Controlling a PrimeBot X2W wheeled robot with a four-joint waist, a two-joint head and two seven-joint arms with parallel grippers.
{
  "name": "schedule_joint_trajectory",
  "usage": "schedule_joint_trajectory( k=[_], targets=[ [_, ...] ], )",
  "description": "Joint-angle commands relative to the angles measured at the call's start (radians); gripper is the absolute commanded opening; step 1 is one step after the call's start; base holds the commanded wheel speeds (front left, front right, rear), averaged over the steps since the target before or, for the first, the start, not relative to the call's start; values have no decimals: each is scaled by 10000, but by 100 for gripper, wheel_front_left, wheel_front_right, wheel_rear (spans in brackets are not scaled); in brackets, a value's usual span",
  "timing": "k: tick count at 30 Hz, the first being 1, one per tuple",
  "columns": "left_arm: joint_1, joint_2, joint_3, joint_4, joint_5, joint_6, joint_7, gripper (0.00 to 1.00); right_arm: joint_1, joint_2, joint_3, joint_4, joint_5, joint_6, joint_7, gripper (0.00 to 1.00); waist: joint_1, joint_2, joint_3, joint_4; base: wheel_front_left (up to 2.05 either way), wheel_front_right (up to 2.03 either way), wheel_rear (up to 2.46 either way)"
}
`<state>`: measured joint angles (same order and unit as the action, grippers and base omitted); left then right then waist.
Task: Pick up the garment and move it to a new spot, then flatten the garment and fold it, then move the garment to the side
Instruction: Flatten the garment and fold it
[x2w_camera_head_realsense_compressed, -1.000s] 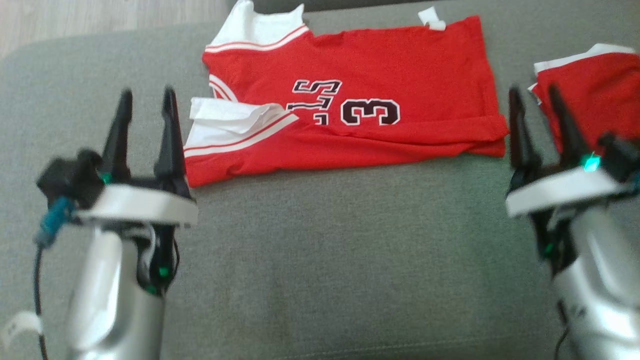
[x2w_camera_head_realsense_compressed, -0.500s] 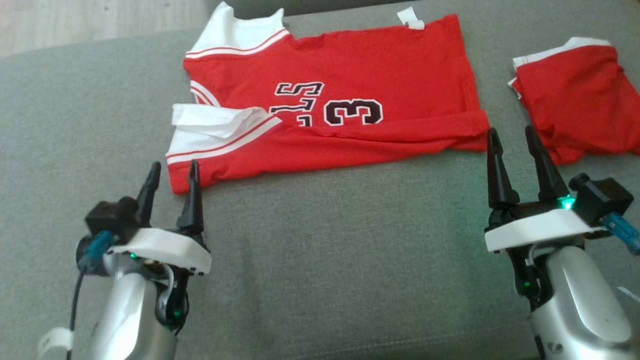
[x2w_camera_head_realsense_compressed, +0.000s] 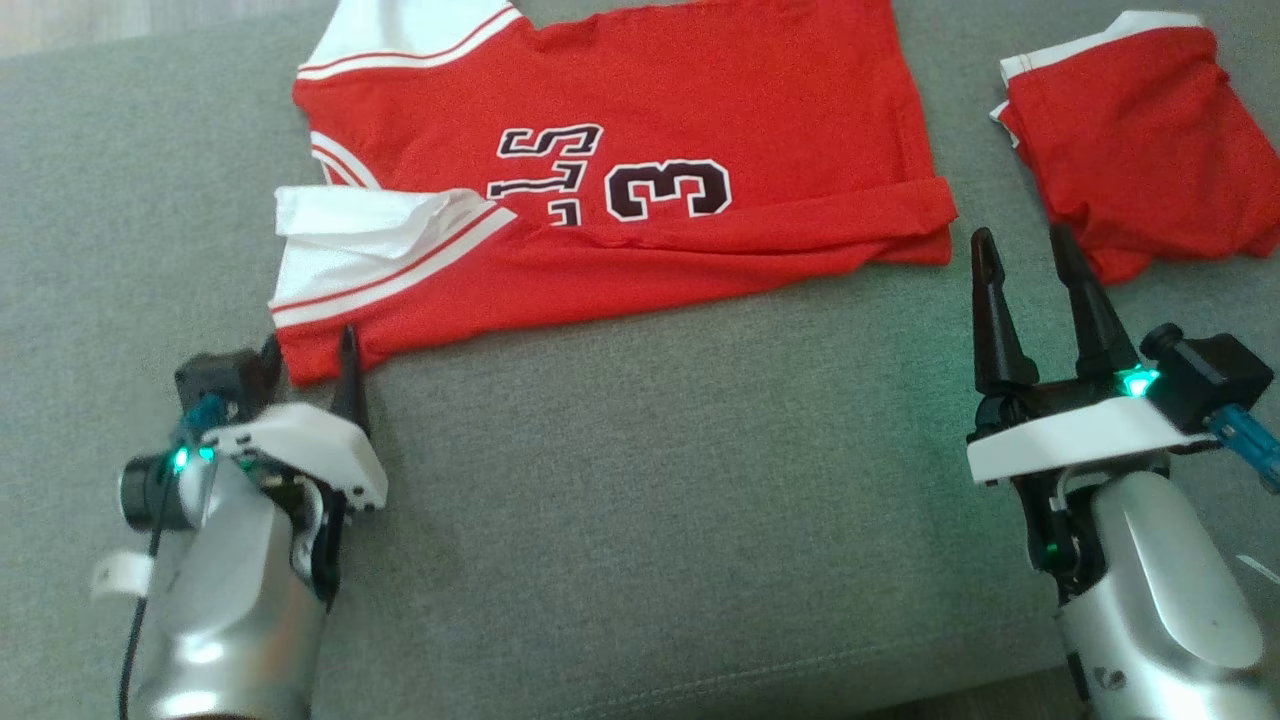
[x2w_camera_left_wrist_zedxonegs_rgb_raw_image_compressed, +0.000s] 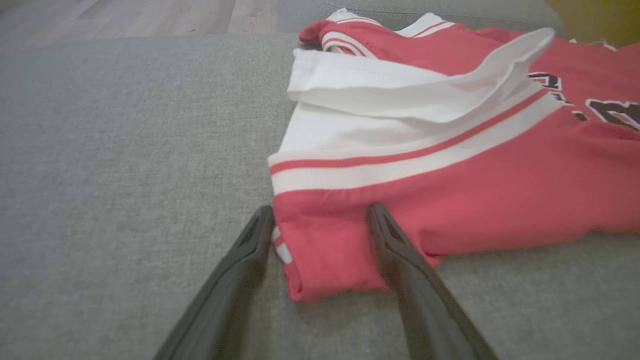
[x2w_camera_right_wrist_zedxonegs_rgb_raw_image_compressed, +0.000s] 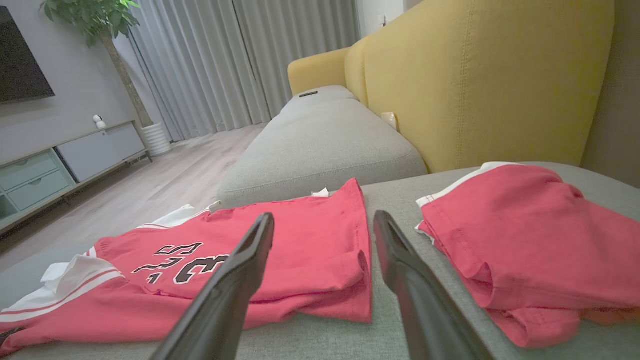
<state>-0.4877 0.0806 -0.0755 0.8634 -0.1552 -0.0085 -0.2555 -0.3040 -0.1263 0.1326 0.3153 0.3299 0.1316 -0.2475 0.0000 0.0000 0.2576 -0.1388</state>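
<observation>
Left tool (x2w_camera_head_realsense_compressed: 308, 342), spread, has dropped to a corner of the garment (x2w_camera_head_realsense_compressed: 720, 90), lying crosswise, collar left

The left gripper (x2w_camera_head_realsense_compressed: 308, 342) is lower now and no longer beside the white sleeve (x2w_camera_head_realsense_compressed: 350, 235): the garment's (x2w_camera_head_realsense_compressed: 760, 90) near corner lies between its spread fingers. The right gripper (x2w_camera_head_realsense_compressed: 1022, 236) is also lower, with the hem corner just ahead of its fingertips.

Two red garments, a numbered jersey (x2w_camera_head_realsense_compressed: 720, 90) and a smaller folded piece (x2w_camera_head_realsense_compressed: 1140, 140); two grippers, the left gripper (x2w_camera_head_realsense_compressed: 308, 340) and the right gripper (x2w_camera_head_realsense_compressed: 1022, 233); one yellow backrest (x2w_camera_right_wrist_zedxonegs_rgb_raw_image_compressed: 475, 75); one potted plant (x2w_camera_right_wrist_zedxonegs_rgb_raw_image_compressed: 90, 17).
</observation>
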Motion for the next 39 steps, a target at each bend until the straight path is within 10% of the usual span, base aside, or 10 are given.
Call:
schedule_joint_trajectory(
  k=[1,5,6,7,23,39],
  targets=[
    [-459,325,256,-12,101,30,18,100,-264,37,208,-332,37,-9,2,100,0,0,70,-45,0,0,0],
    [-894,354,25,731,188,-156,34,100,-309,36,178,-246,21,-9,205,100,0,0,173,-56,0,0,0],
    [-986,352,-44,887,212,-220,33,73,-321,41,156,-208,10,-9,270,100,0,0,189,-47,0,0,0],
    [-1073,342,-105,997,223,-297,25,0,-337,43,121,-151,-29,-9,355,100,0,0,205,-34,0,0,0],
    [-500,148,-523,-3437,655,-769,-61,0,-1072,519,-1434,1490,-908,-9,2172,100,0,0,202,845,0,0,0],
    [-410,-4,-989,-4009,787,-996,-62,0,-2929,757,-2333,4378,-217,-9,3109,100,0,0,562,1371,0,0,0]
  ],
)
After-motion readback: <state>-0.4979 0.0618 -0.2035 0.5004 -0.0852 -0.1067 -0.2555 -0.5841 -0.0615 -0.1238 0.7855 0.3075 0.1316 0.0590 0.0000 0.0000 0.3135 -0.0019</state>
